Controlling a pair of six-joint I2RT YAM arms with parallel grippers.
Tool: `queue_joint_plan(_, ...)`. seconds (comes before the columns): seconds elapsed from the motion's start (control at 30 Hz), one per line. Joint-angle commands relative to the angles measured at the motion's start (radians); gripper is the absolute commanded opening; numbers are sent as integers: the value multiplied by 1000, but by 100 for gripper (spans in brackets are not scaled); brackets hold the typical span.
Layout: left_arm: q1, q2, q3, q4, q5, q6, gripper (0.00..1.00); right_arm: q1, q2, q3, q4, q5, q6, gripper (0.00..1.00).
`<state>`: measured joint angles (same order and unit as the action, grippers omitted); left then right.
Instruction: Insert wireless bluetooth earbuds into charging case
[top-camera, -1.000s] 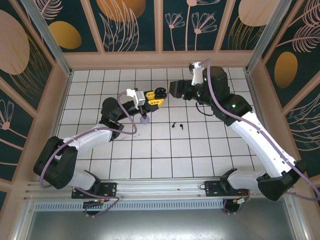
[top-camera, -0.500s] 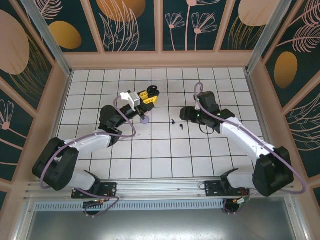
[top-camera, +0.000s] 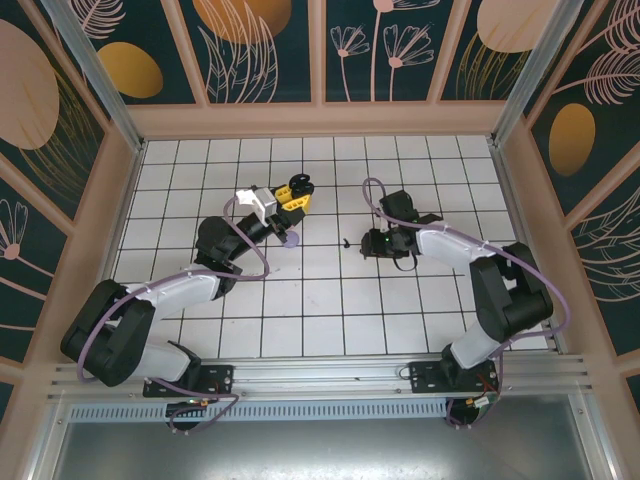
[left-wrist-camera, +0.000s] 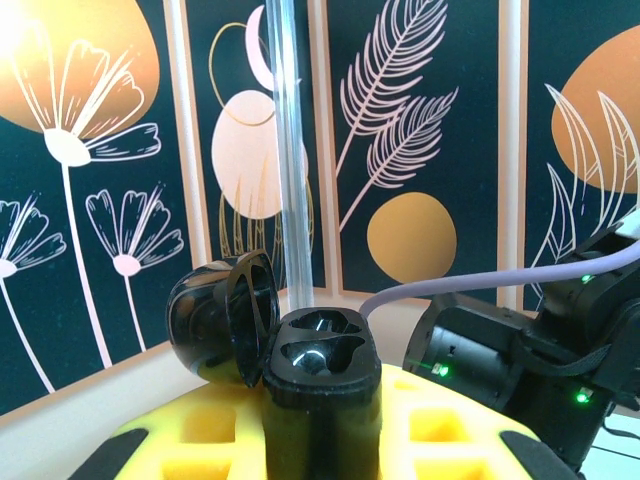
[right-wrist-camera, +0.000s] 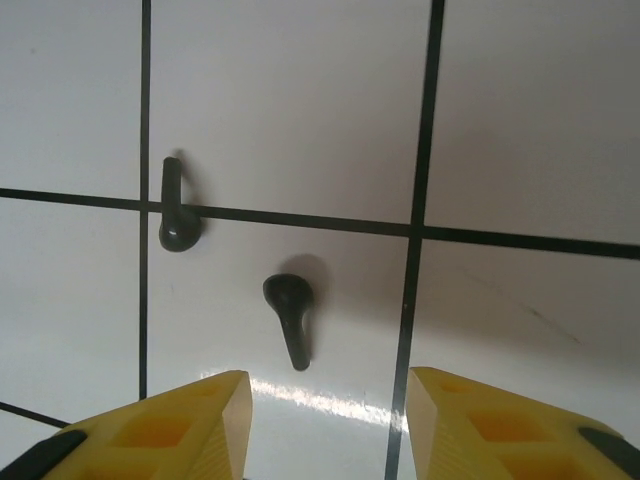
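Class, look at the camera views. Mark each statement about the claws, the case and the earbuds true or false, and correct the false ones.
1. The left claw holds a black charging case with its lid open. True.
2. The right claw is gripping an earbud. False: its jaws stand open with nothing between them.
3. Two black earbuds lie on the white tiled table just ahead of the right claw. True.
4. The two black earbuds touch each other. False: they lie apart, with bare tile between them.

Glossy black earbuds (right-wrist-camera: 284, 292), shiny tiles (right-wrist-camera: 300, 100)
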<state>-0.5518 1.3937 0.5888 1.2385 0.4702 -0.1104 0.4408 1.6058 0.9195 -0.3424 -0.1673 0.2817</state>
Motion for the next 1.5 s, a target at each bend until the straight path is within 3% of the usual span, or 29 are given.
queue_joint_plan(0.0, -2, -15, 3, 49, 12, 1, 0, 0, 25, 44, 9, -32, -45, 44)
queue_joint_plan(1.17, -2, 5, 28, 30, 29, 14, 0, 101, 222, 133, -36, 122, -80, 35)
queue_joint_plan(1.47, -2, 0, 28, 17, 29, 14, 0, 101, 249, 142, -29, 142, -64, 25)
